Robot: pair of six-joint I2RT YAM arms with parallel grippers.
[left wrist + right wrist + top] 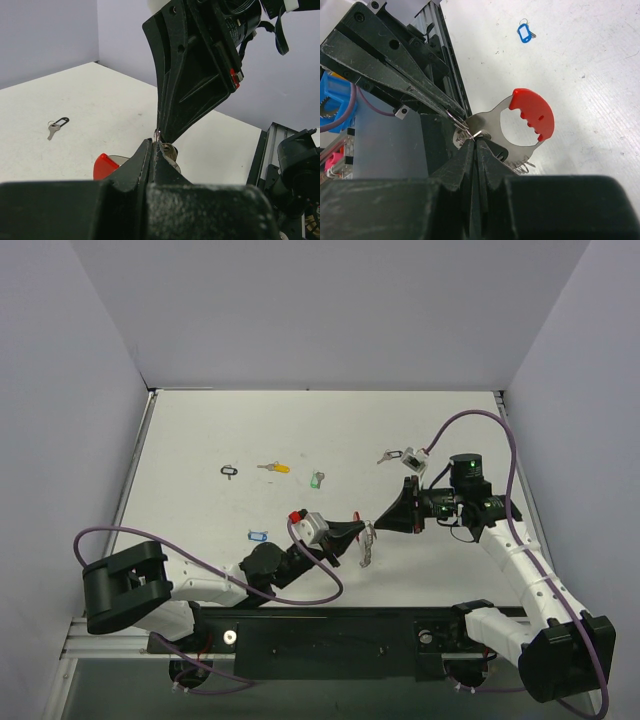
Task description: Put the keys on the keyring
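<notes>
— Where do we have the keyring?

— Up off the worktop, over the near middle, between our two hands. The left hand and the right hand meet tip to tip. Both are pinched narrow, and as far as we can judge each grips the silver metal end of the keyring. The red band sticks out sideways from the pinch, across the line of our fingers.

— So neither hand is free for a key?

— No. We reckon one must let go first. The blue key lies flat just beside our left arm, so the left hand is the nearer one for it. The black-tagged key lies just beyond our right hand.

— And the others?

— The green key, yellow key and the small black one lie farther out, well apart from each other. Nothing stands between them and us.

— Anything on the keyring already?

— A silver piece dangles below the pinch. We cannot tell whether it is a key or chain.
</notes>
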